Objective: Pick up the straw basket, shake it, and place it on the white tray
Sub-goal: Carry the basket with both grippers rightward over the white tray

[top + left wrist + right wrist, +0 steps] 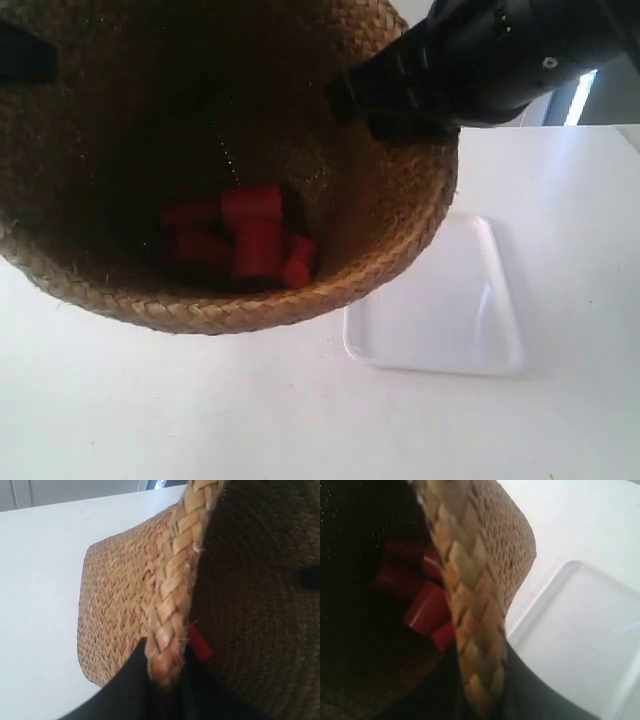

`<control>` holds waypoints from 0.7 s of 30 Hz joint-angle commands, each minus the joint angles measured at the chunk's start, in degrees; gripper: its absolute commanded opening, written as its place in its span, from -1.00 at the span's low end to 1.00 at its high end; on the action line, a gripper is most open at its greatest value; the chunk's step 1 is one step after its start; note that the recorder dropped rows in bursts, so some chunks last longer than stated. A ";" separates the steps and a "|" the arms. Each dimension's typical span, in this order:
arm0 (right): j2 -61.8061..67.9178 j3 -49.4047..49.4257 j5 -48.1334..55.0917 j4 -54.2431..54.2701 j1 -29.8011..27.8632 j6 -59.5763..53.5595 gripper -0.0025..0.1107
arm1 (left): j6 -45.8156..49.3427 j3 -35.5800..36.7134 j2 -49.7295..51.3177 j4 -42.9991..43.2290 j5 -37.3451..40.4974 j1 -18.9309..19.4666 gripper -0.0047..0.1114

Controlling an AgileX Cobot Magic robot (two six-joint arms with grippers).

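Straw basket (pixel 380 270) clamped in both jaws, red blocks (pixel 250 240) inside, white tray (pixel 440 320) beside.

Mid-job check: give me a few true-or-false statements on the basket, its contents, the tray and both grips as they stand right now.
1. The straw basket has red pieces inside. True.
2. The basket stands on the white tray. False: the tray lies beside it, and the part of the tray that shows is bare.
3. The left gripper and the right gripper each pinch the basket's rim, with one finger inside and one outside. True.
4. The red pieces lie on the tray. False: they sit at the bottom of the basket.
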 commanded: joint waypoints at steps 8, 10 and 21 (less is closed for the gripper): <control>1.05 -2.28 2.82 -9.84 -11.03 1.35 -0.96 | 8.40 -0.68 7.60 -19.34 -6.77 -0.72 -0.92; 2.48 -4.03 5.85 -9.84 -14.65 -0.71 -0.96 | 9.44 -0.95 9.71 -21.59 -9.44 -2.63 -0.92; 12.21 -15.37 18.64 -10.10 -24.51 -12.59 -0.96 | 8.81 -5.90 23.99 -25.80 -26.16 -21.46 -0.92</control>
